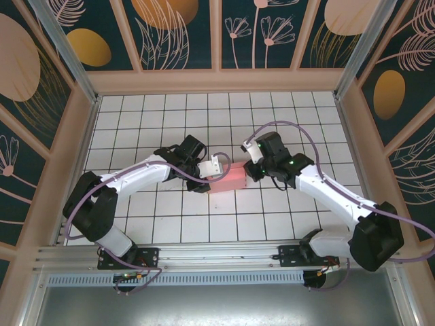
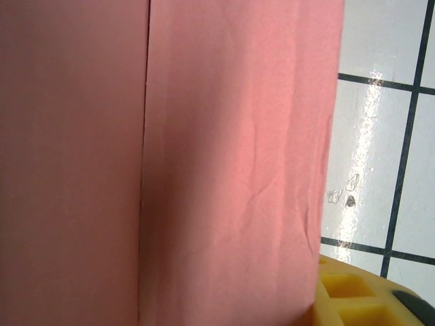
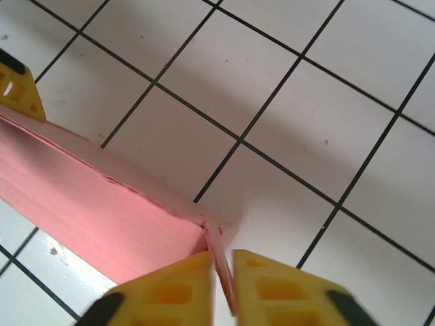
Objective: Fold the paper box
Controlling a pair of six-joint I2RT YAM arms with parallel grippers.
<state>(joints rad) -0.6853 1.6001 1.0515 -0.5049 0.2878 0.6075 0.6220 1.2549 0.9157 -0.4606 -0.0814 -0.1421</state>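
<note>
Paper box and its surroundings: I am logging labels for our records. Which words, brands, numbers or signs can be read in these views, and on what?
None can be read.
The paper box is plain pink, creased but unprinted.
The tiled table bears only dark grid lines.
The walls carry leaf and circle patterns, no letters.
The small specks on a tile in the left wrist view are marks, not writing.

One pink paper box, two robot arms, two yellow fingers apiece, one white tiled table
</note>
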